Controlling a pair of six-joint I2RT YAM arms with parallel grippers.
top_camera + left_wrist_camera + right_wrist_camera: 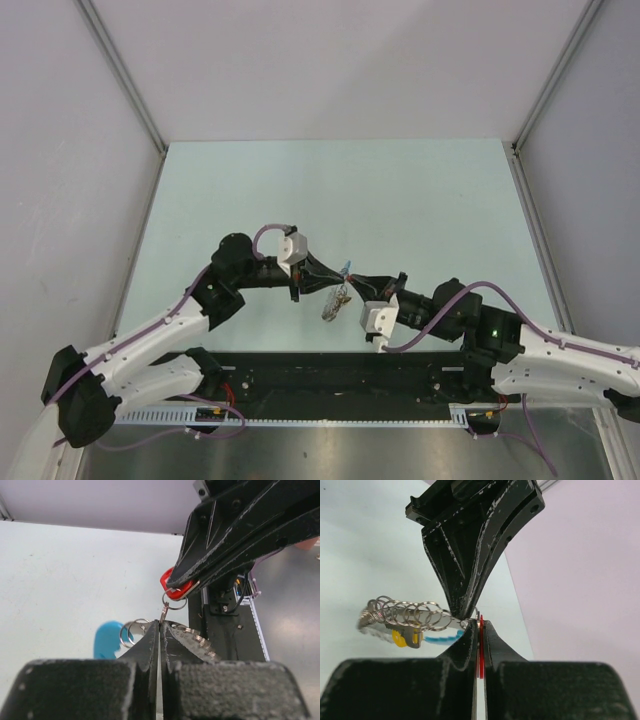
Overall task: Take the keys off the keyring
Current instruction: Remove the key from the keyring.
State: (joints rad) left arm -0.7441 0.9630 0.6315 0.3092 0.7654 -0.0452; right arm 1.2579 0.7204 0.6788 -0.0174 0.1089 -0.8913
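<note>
**Both grippers clenched, key and keyring held between them above the table**

The left gripper [160, 628] has its jaws pressed together on a thin silvery link of the keyring [405, 612]; the right gripper [480, 626] meets it tip to tip, its jaws clamped on the red head of the key [173, 587]; in the right wrist view this head shows only as a thin red edge between the fingers. A small ring [173, 603] hangs from the key and joins it to the link in the left jaws. The remaining part of the keyring, a chain of silvery loops, droops to the side of the left fingers, above the table [300, 190]; a blue piece [107, 640] and a small yellow piece [399, 637] hang beneath the loops. From the top view the two grippers meet near the middle of the near half of the table.
</note>
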